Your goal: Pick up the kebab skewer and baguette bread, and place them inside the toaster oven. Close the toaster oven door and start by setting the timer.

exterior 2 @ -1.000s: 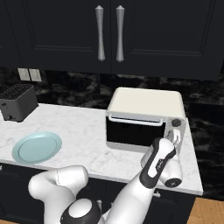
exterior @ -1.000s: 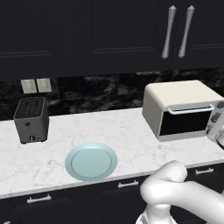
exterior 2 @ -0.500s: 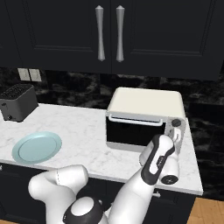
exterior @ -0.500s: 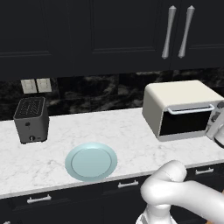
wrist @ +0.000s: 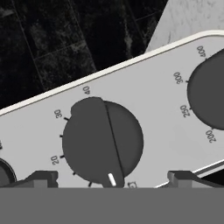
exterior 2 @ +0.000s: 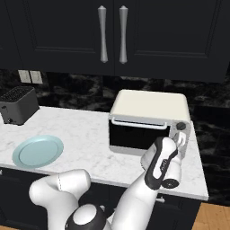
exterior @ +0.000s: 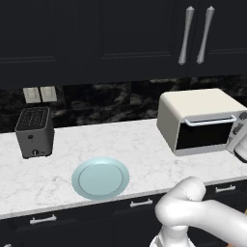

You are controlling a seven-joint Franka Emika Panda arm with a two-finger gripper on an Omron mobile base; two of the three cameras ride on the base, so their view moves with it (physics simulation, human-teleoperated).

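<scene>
The cream toaster oven (exterior: 193,107) (exterior 2: 148,105) stands on the right of the counter. Its glass door (exterior: 200,136) (exterior 2: 137,135) is closed, with the pale handle (exterior 2: 139,123) along the top. My gripper (exterior 2: 179,140) (exterior: 240,136) is at the knob panel on the oven's right side. In the hand view the open gripper (wrist: 111,177) straddles the dark timer knob (wrist: 103,140), one fingertip (wrist: 41,178) on each side of it and neither pressing it. A second knob (wrist: 210,92) sits beside it. The kebab skewer and the baguette bread are out of view.
A pale blue plate (exterior: 100,177) (exterior 2: 37,151) lies near the counter's front edge. A dark slot toaster (exterior: 34,131) (exterior 2: 17,105) stands at the far left. Dark upper cabinets with metal handles (exterior: 194,34) hang above the oven.
The hand has shifted only slightly at the knob panel. The jaws stay open and nothing else has moved.
</scene>
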